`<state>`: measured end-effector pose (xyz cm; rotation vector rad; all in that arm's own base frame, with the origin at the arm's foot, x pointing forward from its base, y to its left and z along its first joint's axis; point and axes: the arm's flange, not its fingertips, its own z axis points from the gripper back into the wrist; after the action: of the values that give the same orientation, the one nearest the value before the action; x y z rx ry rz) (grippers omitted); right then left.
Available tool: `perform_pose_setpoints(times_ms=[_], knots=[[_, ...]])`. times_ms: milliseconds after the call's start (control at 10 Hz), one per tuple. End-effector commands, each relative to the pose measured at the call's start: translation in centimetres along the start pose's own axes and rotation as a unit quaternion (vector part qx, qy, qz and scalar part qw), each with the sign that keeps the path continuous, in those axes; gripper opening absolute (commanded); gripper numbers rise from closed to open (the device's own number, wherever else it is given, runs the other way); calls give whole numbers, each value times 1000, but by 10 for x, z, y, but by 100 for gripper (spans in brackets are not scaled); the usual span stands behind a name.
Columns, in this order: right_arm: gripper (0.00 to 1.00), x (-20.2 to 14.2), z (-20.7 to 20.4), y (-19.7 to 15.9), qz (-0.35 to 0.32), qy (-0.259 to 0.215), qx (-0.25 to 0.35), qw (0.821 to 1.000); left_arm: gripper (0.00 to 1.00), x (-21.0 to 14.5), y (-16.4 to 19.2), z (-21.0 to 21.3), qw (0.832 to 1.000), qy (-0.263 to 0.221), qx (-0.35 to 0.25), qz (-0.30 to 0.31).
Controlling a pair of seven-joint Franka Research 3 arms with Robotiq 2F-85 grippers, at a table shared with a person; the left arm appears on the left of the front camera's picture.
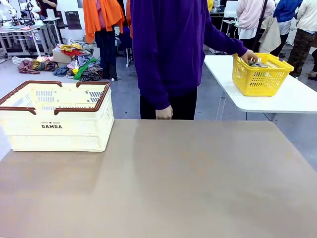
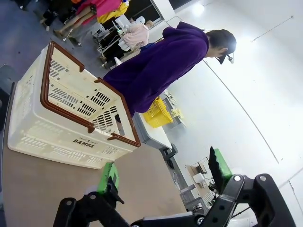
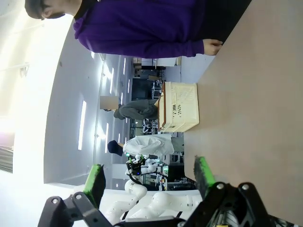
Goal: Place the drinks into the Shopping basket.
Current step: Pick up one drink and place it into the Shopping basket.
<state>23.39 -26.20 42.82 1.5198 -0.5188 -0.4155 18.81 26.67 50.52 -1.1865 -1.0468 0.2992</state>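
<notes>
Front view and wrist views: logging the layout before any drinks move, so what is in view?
brown table: one, tan, before the robot
cream-white slotted plastic shopping basket: one, brown-rimmed, far left on it
white side table: one, white, far right
yellow plastic basket: one, yellow, on the side table; contents unclear
person in a purple top: one, purple, across the table
person's left hand: one, at the yellow basket's rim
person's right hand: one, by the table's far edge
left gripper: one, black, green pads, open, near the shopping basket
right gripper: one, black, green pads, open, over the table
</notes>
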Motion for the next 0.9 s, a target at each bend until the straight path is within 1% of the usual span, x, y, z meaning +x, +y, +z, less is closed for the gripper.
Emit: perform_pose_setpoints(times_ms=[0,800], knots=[[100,1,2,4,5,2,4,1000,100,3,0,1,1000,-3,-8,-12],[100,1,2,4,5,2,4,1000,100,3,0,1,1000,-3,-8,-12]])
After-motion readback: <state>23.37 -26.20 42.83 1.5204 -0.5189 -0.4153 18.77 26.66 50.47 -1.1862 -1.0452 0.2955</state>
